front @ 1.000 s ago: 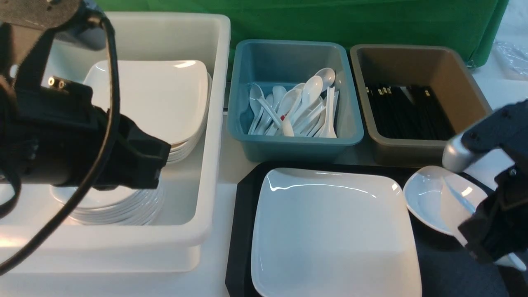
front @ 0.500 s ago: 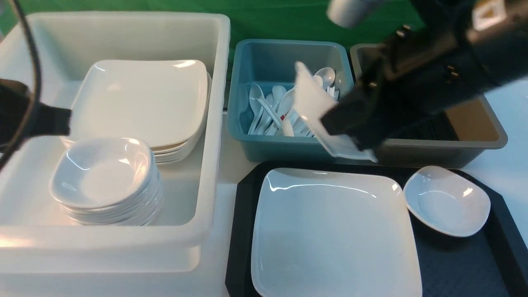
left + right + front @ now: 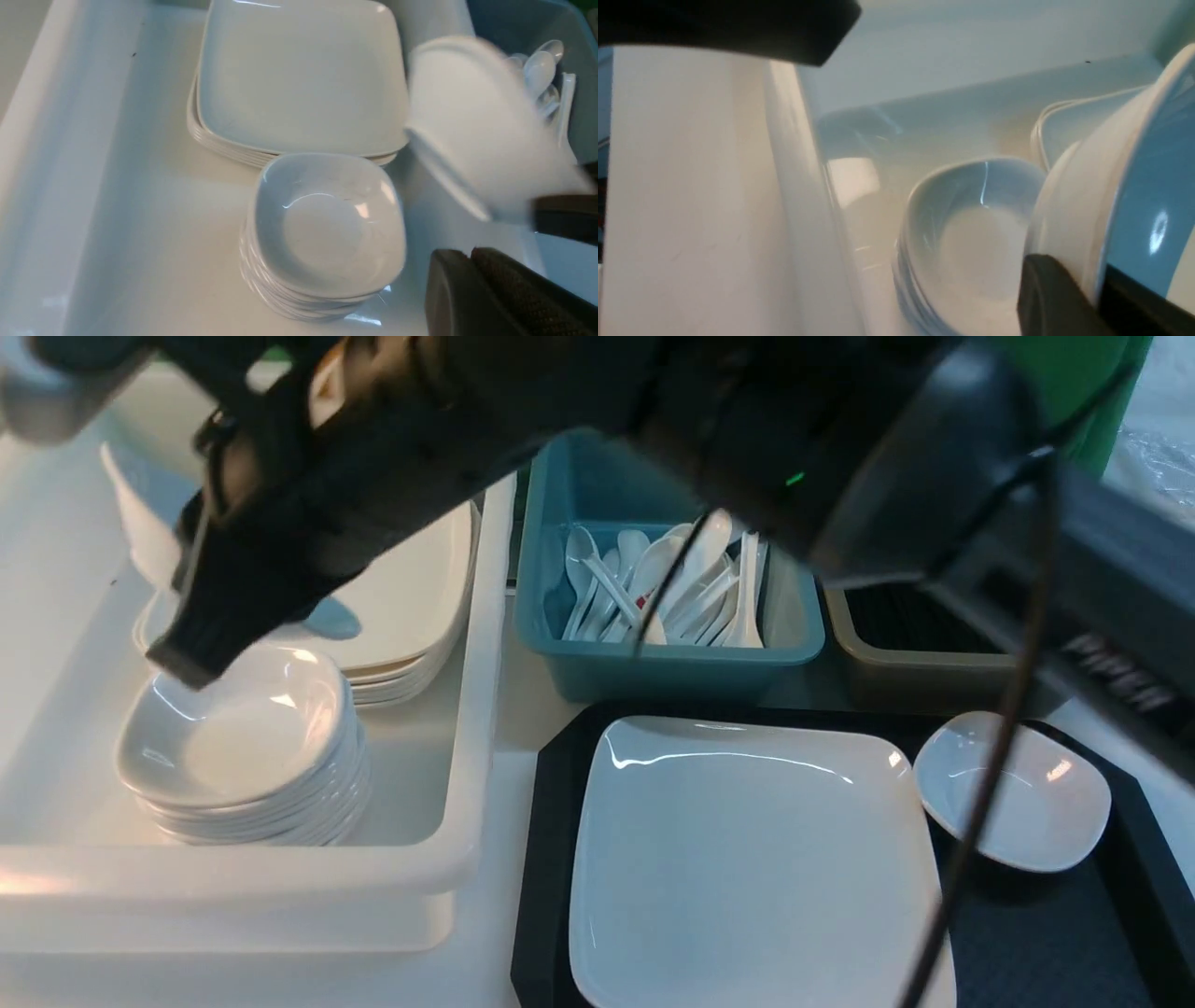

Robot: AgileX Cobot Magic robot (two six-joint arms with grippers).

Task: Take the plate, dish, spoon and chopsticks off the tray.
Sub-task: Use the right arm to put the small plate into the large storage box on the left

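Above the white tub (image 3: pixel 481 709), the right arm (image 3: pixel 523 411) is stretching across, and the right gripper (image 3: pixel 191 649) is gripping a dish (image 3: pixel 481 126) over the 2 piles inside, the stacked plates (image 3: pixel 411 597) and the stacked bowls (image 3: pixel 247 747), blocking the way down. Along the tub's left wall, bare floor is lying open.

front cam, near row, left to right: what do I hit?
stack of small dishes in the white tub → large square plate on the black tray → single small dish at the tray's right end
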